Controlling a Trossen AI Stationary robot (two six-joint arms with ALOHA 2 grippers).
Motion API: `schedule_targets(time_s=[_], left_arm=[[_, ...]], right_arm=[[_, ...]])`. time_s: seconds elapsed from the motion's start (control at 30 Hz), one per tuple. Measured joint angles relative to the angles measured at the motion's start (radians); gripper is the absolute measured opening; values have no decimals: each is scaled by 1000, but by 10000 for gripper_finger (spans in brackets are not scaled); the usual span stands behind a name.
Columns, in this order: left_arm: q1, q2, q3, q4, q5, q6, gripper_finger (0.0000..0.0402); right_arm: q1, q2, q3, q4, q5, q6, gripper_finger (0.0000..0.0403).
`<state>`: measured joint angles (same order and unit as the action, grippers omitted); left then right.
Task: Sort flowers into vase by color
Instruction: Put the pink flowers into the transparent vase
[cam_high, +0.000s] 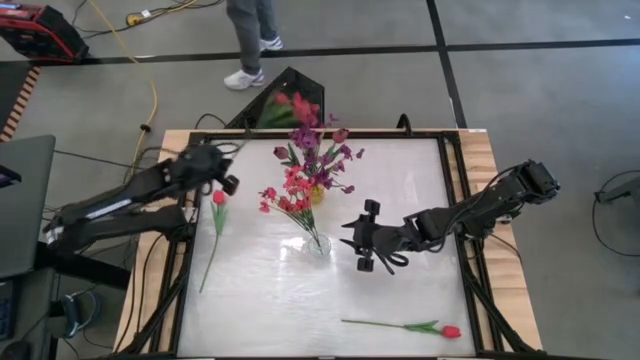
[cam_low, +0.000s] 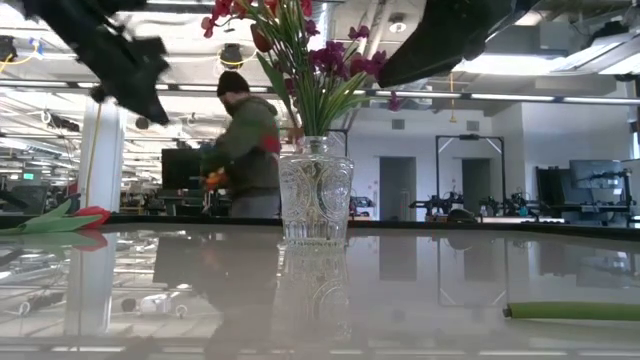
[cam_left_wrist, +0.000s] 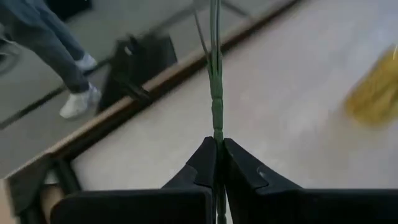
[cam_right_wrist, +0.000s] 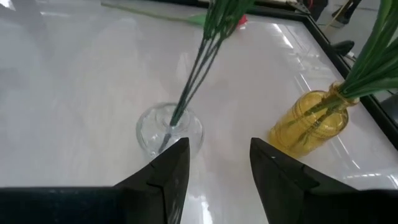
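Observation:
My left gripper (cam_high: 222, 156) is raised over the table's far-left part, shut on a thin green stem (cam_left_wrist: 217, 106). That stem's blurred red blossom (cam_high: 297, 106) hangs out past the far edge. My right gripper (cam_right_wrist: 214, 163) is open, raised, just right of the clear glass vase (cam_high: 319, 243), which holds red-pink sprays (cam_high: 288, 195). Behind it, the yellow vase (cam_high: 317, 193) holds purple sprays (cam_high: 320, 148). One red tulip (cam_high: 218, 199) lies flat on the table at the left, and another (cam_high: 449, 331) near the near edge. My left gripper pinches the flower's green stem (cam_left_wrist: 217, 132) between its two shut fingers (cam_left_wrist: 202, 163). The stem runs straight on from the fingertips, along the fingers. The flower is lifted clear of the table, and its blossom end points toward the far edge.
A person (cam_high: 250, 40) stands on the floor beyond the far edge and shows behind the vase in the low view (cam_low: 245, 150). A dark stand (cam_high: 285, 90) sits at the far edge. The table's wooden rim (cam_high: 480, 190) frames the white top. Bare surface lies behind and in front of my right arm.

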<state>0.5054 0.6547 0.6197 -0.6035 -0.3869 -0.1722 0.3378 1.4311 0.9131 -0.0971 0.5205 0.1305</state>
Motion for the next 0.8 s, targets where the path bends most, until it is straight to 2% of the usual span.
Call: schedule_targets(time_s=[0.1,0.2,0.27,0.4,0.5,0.57,0.67,0.8], left_arm=[[-46,-136,0,-5,-108,-50,0],[-93,-262,-20,100,-114,-47,0],[-123,-337,-56,221,-24,-22,0],[-173,-442,-173,555,285,11,0],[-202,-469,-283,840,521,-10,0],[-218,-461,-354,1018,630,-58,0],[-249,-430,-442,1227,714,-123,0],[-320,-351,-522,1361,714,-161,0]], right_arm=[[0,0,0,27,0,-7,193],[0,0,0,40,0,-8,193],[0,0,0,53,0,-8,193],[0,0,0,88,0,-11,193],[0,0,0,108,0,-24,193],[0,0,0,116,0,-32,193],[2,0,0,117,0,-33,193],[4,0,0,153,-56,-34,193]])
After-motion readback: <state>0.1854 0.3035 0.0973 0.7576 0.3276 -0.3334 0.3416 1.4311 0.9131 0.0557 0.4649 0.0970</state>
